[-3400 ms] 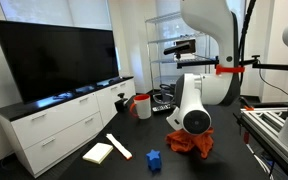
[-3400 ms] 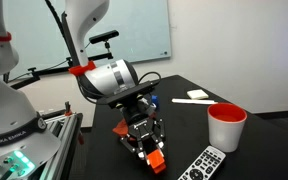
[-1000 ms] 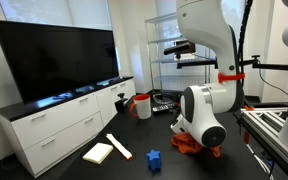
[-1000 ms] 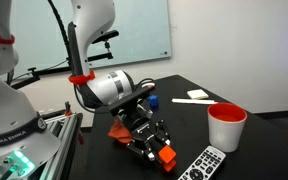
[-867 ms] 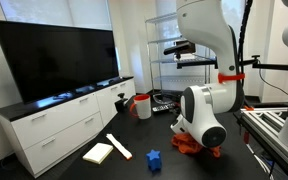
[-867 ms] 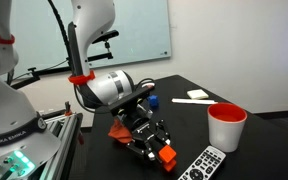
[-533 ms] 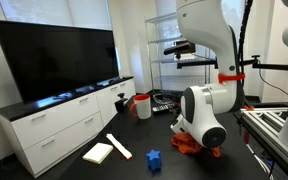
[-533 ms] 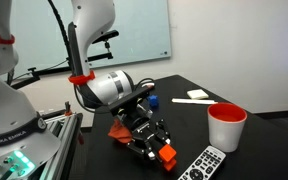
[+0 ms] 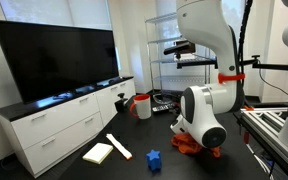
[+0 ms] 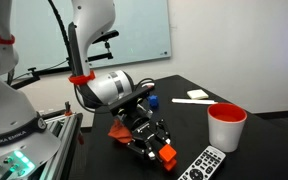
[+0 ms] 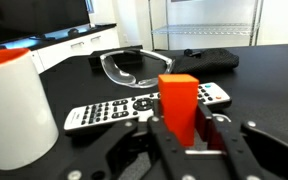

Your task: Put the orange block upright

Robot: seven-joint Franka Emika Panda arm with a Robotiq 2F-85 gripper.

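The orange block (image 11: 178, 106) stands between my fingers in the wrist view, its long side pointing up. My gripper (image 11: 184, 135) is shut on it, with a black finger pressing each side. In an exterior view the gripper (image 10: 156, 150) is low over the black table with the orange block (image 10: 166, 155) at its tip, beside the remote. In an exterior view (image 9: 199, 130) the arm's body hides the gripper and the block.
A white and red cup (image 10: 226, 125) and a remote control (image 10: 206, 164) sit close by. Clear glasses (image 11: 134, 66) lie beyond the remote (image 11: 134, 106). An orange cloth (image 9: 189, 146) lies under the arm. A blue block (image 9: 153, 158) and white blocks (image 9: 118, 146) lie farther off.
Since 3.4 s ago the arm has shifted a little toward the remote with the orange block. In the last second nothing has visibly moved.
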